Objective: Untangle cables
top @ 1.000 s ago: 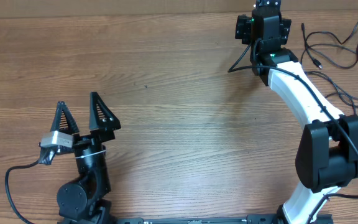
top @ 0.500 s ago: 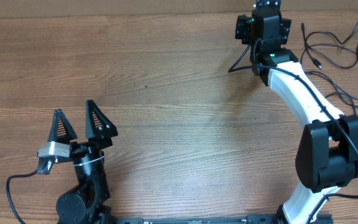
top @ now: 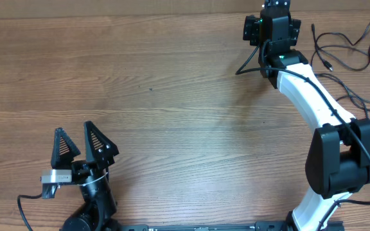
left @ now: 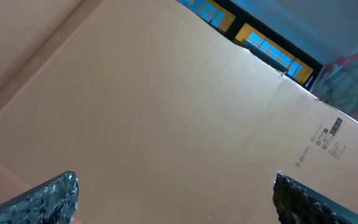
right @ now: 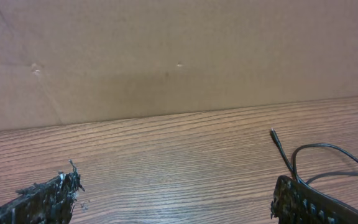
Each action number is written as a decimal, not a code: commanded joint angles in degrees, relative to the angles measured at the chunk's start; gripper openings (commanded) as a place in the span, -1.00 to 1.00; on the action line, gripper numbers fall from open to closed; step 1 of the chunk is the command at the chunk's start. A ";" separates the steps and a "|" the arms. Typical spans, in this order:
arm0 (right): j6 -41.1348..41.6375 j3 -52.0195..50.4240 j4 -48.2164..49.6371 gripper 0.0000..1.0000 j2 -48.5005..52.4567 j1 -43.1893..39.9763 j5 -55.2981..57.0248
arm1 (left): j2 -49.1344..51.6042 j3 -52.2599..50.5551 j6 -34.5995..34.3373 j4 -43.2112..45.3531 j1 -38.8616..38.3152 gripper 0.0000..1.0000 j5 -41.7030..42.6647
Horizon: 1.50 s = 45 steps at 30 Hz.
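**Left arm pulls back while the cords wait in the far right corner**

Nearest the robot's base, the left gripper (top: 73, 128) has drawn back toward its own mount over the last second, sliding down the brown wood-grain counter (top: 172, 96). Its black ribbed fingers (top: 98, 141) are spread wide and hold nothing. The left wrist view shows only tan cardboard between them. This retreat takes the left arm further from the work, so I judge that no untangling has begun and that the arm is resetting or waiting.

The left arm's own thick black wire (top: 23, 204) loops just beside its base and is no part of the task.

Farther out, the white-shelled right arm (top: 310, 90) has not shifted. It reaches to the far edge, where the right gripper (right: 176, 208) hovers well above the wood with its fingers wide and empty.

The thin black cables (top: 327, 65) lie spread loose at the far right, just beside that arm. One small plug end (right: 272, 132) rests on the counter ahead of the right-hand finger.

The right arm's own wiring runs close to those cords and could snag them. A tan cardboard wall (right: 179, 56) closes off the far side.
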 commanded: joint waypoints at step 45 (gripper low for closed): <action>-0.02 0.66 0.26 1.00 -1.75 -0.15 -0.04 | -15.82 -0.57 0.90 -29.68 1.25 0.99 -6.91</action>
